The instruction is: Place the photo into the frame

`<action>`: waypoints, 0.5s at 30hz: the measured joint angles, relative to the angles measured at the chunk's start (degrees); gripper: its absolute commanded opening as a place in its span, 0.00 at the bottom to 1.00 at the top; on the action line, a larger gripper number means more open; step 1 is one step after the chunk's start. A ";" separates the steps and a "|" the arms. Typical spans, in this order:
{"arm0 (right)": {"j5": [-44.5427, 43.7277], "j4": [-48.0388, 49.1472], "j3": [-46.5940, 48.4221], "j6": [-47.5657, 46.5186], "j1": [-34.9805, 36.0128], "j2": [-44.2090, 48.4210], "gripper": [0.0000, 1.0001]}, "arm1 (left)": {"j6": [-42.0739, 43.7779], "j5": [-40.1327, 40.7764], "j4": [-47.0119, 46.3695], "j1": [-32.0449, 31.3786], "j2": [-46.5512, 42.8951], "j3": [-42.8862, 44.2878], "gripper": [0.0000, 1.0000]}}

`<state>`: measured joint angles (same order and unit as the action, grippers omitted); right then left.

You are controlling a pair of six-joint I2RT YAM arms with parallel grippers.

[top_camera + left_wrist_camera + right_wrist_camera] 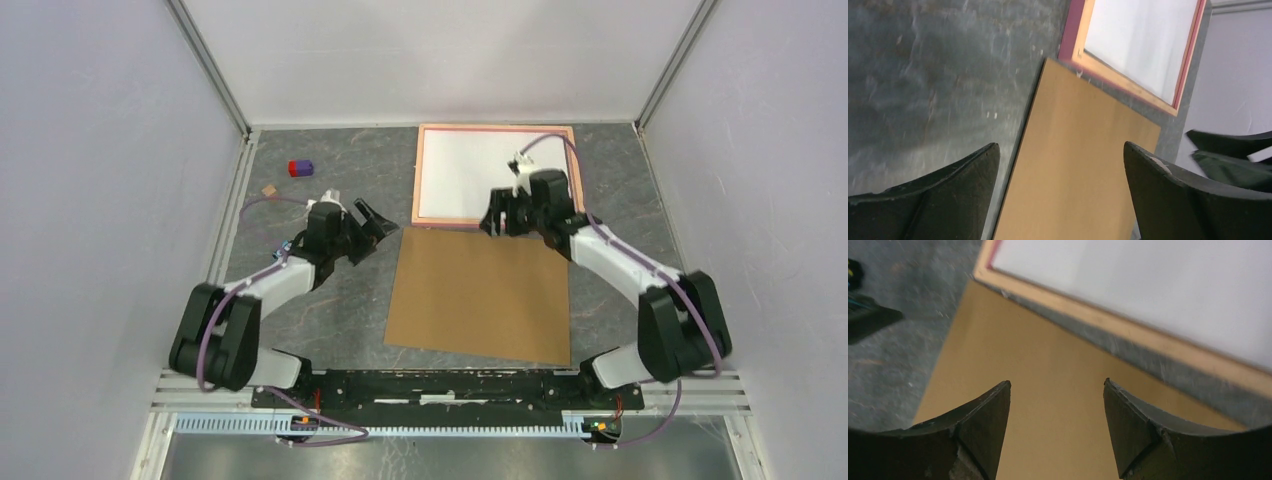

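surface [330,300]: grey and mottled; everything we list lies flat on it.
frame [495,127]: salmon-pink, far centre of the surface, long sides running left to right.
photo [460,170]: we see a plain white sheet filling the frame's opening. We read that as the print lying white side up inside the border; no picture side is visible.
backing board [480,295]: plain brown, just nearer to us than the frame and slightly skewed. Its far-left corner sits right at the frame's near-left corner, with a thin wedge of grey showing between the two edges further right.
left end effector [1062,147]: jaws spread wide and holding nothing. It hangs over bare surface just left of the board's far-left corner, pointing towards the board.
right end effector [1057,385]: jaws apart and holding nothing. It hangs above the board's far edge, beside the frame's near rail.
blue-and-red block [300,168]: far left, well apart from the frame.
tan cube [268,189]: small, near that block, on its left and nearer side.
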<state>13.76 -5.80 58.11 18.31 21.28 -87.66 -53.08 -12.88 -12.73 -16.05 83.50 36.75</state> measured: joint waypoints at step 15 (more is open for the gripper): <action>-9.27 -10.38 -30.62 -1.53 -13.42 26.82 0.77 | -2.12 -2.45 4.66 -0.96 -13.90 -15.26 1.00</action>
<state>4.49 -16.19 27.49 16.78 7.86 -60.84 -55.20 -15.33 -8.08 -17.02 69.60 21.50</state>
